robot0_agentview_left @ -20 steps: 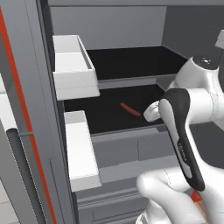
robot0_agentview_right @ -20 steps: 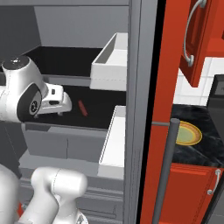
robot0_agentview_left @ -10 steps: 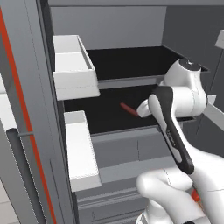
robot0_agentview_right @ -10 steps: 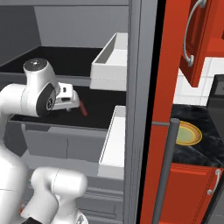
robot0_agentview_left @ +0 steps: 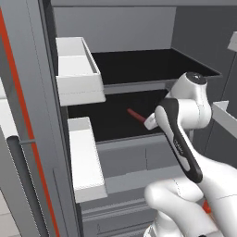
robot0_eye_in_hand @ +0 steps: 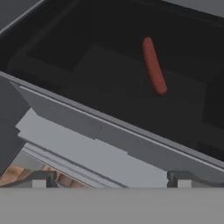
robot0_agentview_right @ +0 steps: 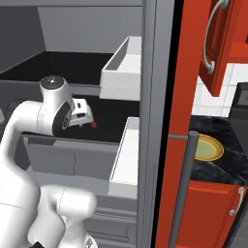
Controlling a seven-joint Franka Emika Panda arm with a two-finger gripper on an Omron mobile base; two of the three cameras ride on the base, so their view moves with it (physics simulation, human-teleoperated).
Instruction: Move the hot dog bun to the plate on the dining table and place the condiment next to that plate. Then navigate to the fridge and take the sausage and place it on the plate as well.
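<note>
I see the gripper [robot0_eye_in_hand: 109, 178] with jaws spread wide, empty, the sausage [robot0_eye_in_hand: 154, 65] upper right on the fridge shelf [robot0_eye_in_hand: 113, 83].

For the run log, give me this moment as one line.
phase: reaching into fridge | gripper: open, empty | sausage: on dark shelf, untouched | plate: on dining table

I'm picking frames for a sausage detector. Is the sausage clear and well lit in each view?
Hand view: the sausage is whole but soft-edged, red against a dark shelf. Left base view: small but sharp, only the near end behind the gripper. Right base view: just a red tip by the pincer, in shadow.
</note>
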